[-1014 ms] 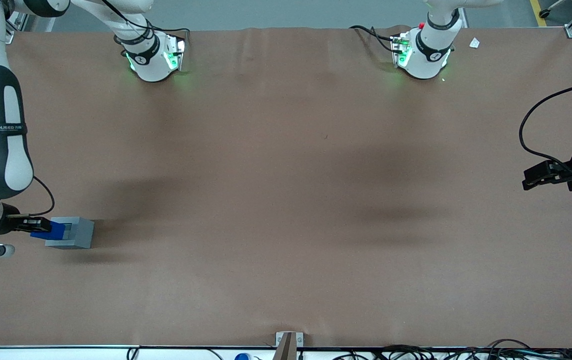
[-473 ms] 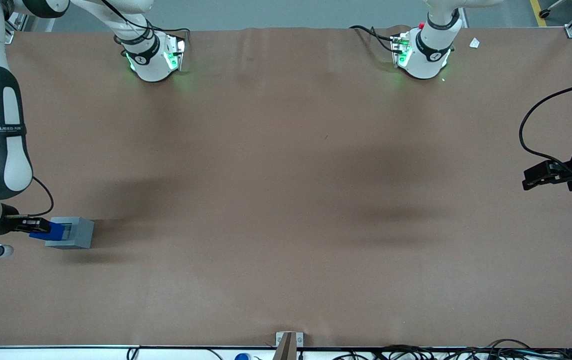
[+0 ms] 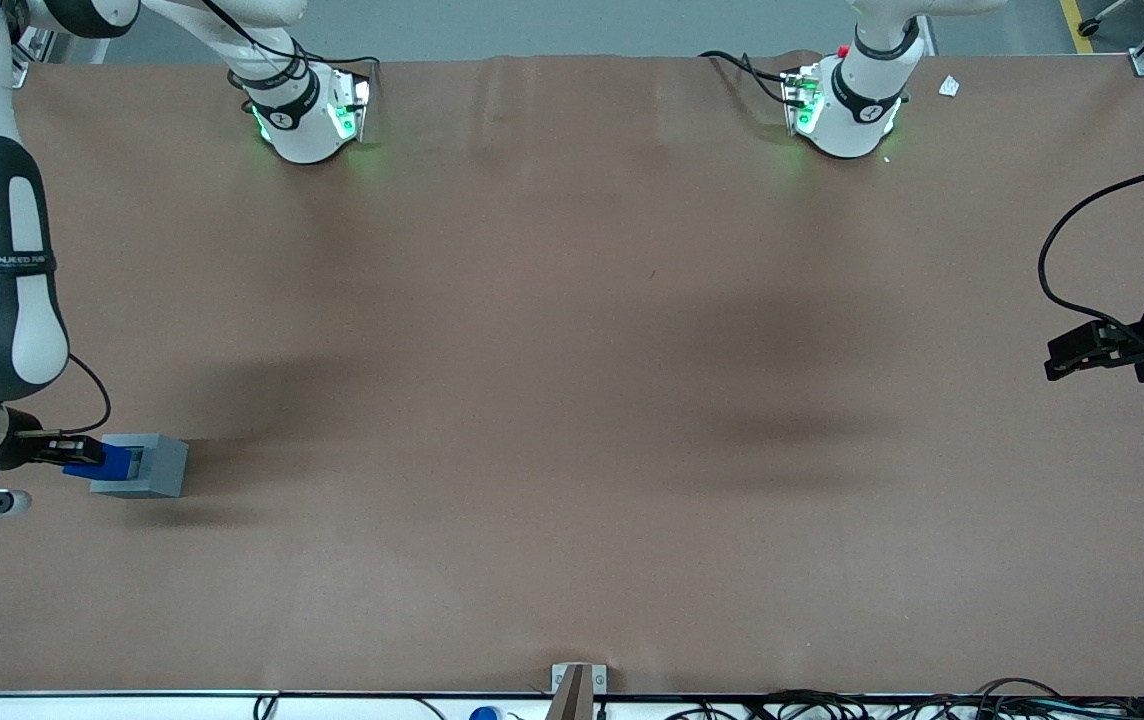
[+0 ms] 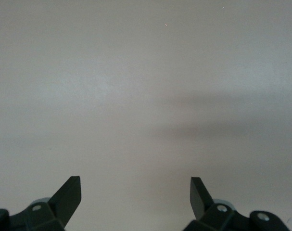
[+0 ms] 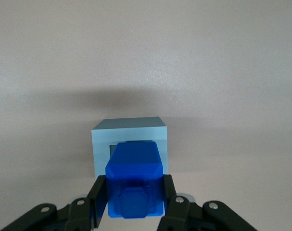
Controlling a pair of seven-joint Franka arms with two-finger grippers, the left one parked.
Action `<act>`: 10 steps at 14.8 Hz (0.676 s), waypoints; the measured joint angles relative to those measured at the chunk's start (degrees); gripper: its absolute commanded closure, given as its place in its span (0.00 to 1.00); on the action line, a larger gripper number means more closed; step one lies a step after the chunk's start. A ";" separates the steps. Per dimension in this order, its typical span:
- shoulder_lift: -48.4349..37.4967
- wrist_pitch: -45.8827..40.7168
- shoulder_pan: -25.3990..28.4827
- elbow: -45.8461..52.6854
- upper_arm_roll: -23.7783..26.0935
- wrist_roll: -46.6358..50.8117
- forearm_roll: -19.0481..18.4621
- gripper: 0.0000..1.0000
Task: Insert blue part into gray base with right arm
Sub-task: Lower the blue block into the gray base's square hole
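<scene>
The brown table (image 3: 572, 400) carries the gray base (image 3: 154, 467) toward the working arm's end, nearer to the front camera than the two arm pedestals. The base is a boxy, light-coloured block standing flat on the table, with its square recess (image 5: 112, 149) facing up; in the right wrist view the pale rim of that recess shows around the blue part. The right arm (image 3: 2, 300) comes down beside the base, its lettered band and dark panels in plain sight, and ends low at the gripper (image 3: 67, 452), which sits just beside the base on the side away from the parked arm.

The gripper (image 5: 132, 197) is clenched on the blue part (image 5: 134, 185): one black finger (image 5: 97, 199) presses one flank of the part and the other finger presses the opposite flank. The part's stepped nub (image 5: 134, 199) faces the wrist camera, between the fingers. Relative to the base, the blue part (image 3: 110, 460) lies over the recess edge closest to the gripper, overlapping the opening. How deep it sits in the recess cannot be told.
</scene>
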 measured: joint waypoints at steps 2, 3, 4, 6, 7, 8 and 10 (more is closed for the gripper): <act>0.06 -0.02 0.00 -0.25 0.00 0.15 0.01 0.97; 0.11 -0.02 0.00 -0.34 0.00 0.18 0.01 0.97; 0.15 -0.02 0.00 -0.41 0.00 0.21 0.01 0.97; 0.18 -0.02 0.00 -0.57 0.01 0.24 0.02 0.97; 0.18 -0.02 0.00 -0.63 0.01 0.27 0.02 0.97; 0.18 -0.02 0.00 -0.67 0.01 0.29 0.02 0.97; 0.18 -0.02 0.00 -0.71 0.02 0.30 0.02 0.97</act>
